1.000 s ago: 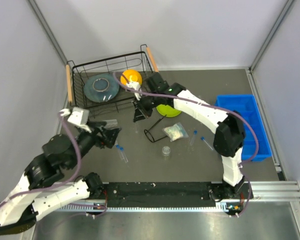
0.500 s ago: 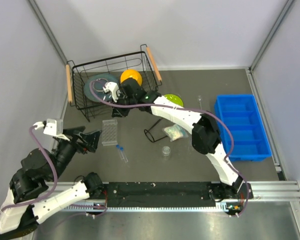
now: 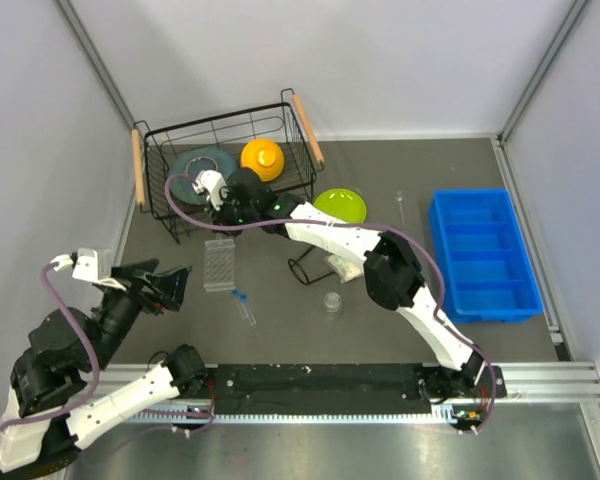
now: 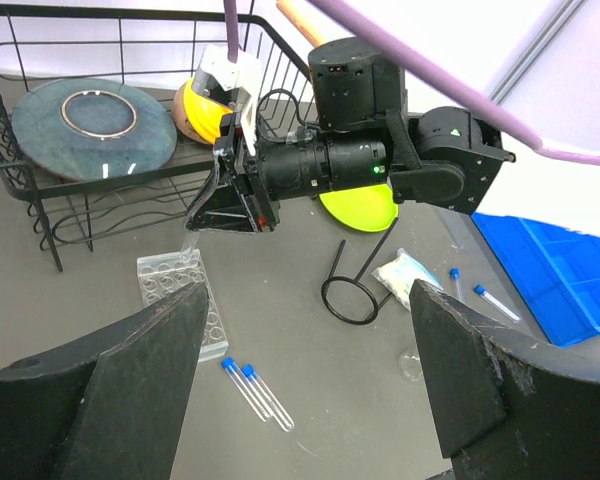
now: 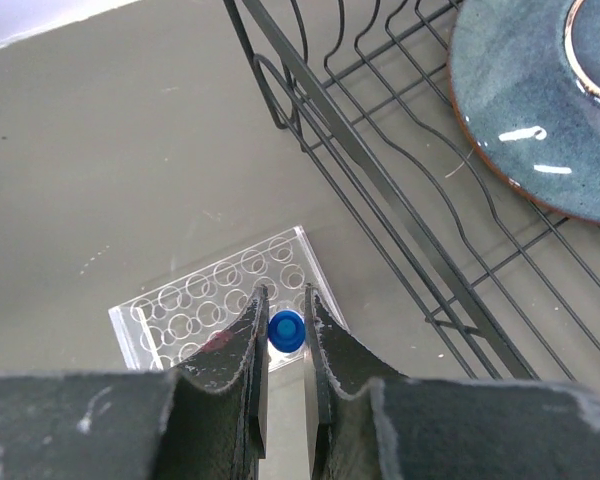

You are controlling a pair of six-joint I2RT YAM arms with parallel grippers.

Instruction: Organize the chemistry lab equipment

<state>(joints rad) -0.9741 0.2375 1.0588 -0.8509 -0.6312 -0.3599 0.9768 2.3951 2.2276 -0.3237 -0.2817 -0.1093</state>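
My right gripper [image 5: 284,295] is shut on a blue-capped test tube [image 5: 286,330] and holds it upright just above the clear plastic tube rack [image 5: 195,310]. From the top view the right gripper [image 3: 220,208] hangs over the rack [image 3: 219,265] by the basket's front. My left gripper [image 3: 170,284] is open and empty, left of the rack. Two more test tubes [image 4: 255,390] lie on the table beyond its fingertips. The black wire stand [image 4: 350,293], crinkly packet [image 4: 405,273], tiny dish [image 3: 332,300] and thin glass rod [image 3: 400,205] lie further right.
A black wire basket [image 3: 285,110] at the back holds a grey plate [image 3: 198,170] and an orange bowl [image 3: 263,155]. A lime-green plate [image 3: 342,205] lies right of it. A blue bin [image 3: 485,250] stands at the right. Two tubes [image 4: 475,290] lie near the packet.
My right arm has swung left from beside the green plate to over the rack. My left arm has drawn back to the left, away from the rack.
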